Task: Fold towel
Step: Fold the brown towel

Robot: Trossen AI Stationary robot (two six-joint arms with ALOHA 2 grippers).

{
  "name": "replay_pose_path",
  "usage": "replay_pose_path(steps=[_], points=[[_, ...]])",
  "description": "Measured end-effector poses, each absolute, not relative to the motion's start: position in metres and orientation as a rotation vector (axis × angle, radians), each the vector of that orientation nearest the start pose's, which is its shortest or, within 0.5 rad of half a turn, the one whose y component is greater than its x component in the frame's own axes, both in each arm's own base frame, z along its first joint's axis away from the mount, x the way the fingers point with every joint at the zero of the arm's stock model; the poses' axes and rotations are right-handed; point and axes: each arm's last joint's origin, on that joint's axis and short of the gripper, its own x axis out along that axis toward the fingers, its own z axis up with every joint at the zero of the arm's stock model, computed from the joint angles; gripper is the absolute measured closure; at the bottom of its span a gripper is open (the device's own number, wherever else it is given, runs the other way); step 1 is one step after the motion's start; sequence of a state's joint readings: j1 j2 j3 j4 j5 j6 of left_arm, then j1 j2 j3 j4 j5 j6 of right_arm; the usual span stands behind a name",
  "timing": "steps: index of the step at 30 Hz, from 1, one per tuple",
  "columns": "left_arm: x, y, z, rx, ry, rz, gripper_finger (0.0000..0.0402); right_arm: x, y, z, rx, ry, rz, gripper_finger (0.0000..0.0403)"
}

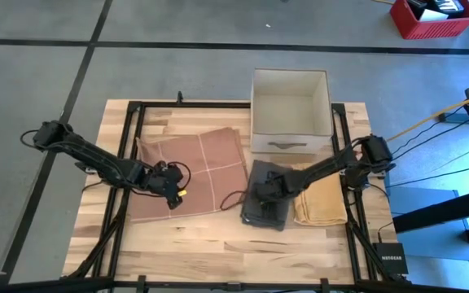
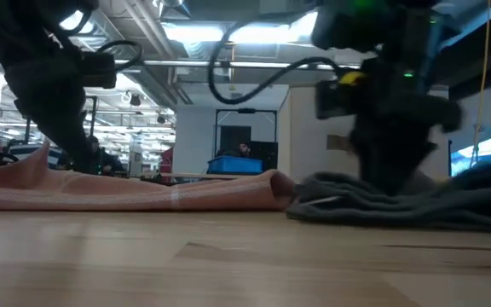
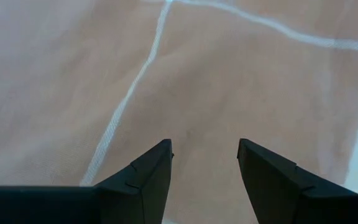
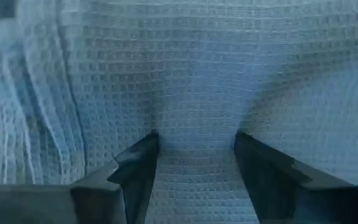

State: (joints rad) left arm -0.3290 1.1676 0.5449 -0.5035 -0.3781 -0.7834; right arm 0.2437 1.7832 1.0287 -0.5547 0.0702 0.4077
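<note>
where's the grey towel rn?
High view: the grey towel lies right of centre, between the brown checked towel and the yellow towel, just below the white box, under the right gripper.

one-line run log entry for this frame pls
stage: pre-grasp | left gripper: open, over brown towel | right gripper: open, on grey towel | yellow towel: untouched | box: behind

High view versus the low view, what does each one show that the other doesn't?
Only the high view shows the yellow towel and the red crate on the floor. Only the low view shows the room's ceiling lights and a blue bin behind the table. Both show the brown towel and the gray towel on the wooden table.
</note>
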Motion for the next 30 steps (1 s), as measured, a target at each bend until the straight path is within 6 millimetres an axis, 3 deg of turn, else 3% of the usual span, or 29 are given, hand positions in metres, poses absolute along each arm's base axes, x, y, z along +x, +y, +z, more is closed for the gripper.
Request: replay_pose_path(steps=[8, 12, 15, 19, 22, 25, 30], points=[[0.184, -0.051, 0.165, -0.286, 0.977, 0.434, 0.0224, 0.282, 0.117, 0.145, 0.092, 1.44, 0.019, 0.0182], [0.184, -0.051, 0.165, -0.285, 0.976, 0.433, 0.0224, 0.296, 0.123, 0.173, 0.088, 1.337, 0.016, 0.0182], [0.184, -0.051, 0.165, -0.286, 0.976, 0.433, 0.0224, 0.317, 0.114, 0.191, 0.018, 1.129, -0.093, 0.0182], [0.185, -0.051, 0.165, -0.287, 0.974, 0.432, 0.0224, 0.334, 0.086, 0.18, 0.0, 0.976, -0.064, 0.0182], [0.185, -0.051, 0.165, -0.287, 0.973, 0.432, 0.0224, 0.328, 0.051, 0.154, 0.083, 1.012, -0.036, 0.0182], [0.185, -0.051, 0.165, -0.289, 0.973, 0.432, 0.0224, 0.316, 0.023, 0.144, 0.13, 1.026, -0.042, 0.0182], [0.185, -0.052, 0.165, -0.295, 0.97, 0.435, 0.0224, 0.31, 0.003, 0.136, 0.163, 0.84, 0.05, 0.0182]])
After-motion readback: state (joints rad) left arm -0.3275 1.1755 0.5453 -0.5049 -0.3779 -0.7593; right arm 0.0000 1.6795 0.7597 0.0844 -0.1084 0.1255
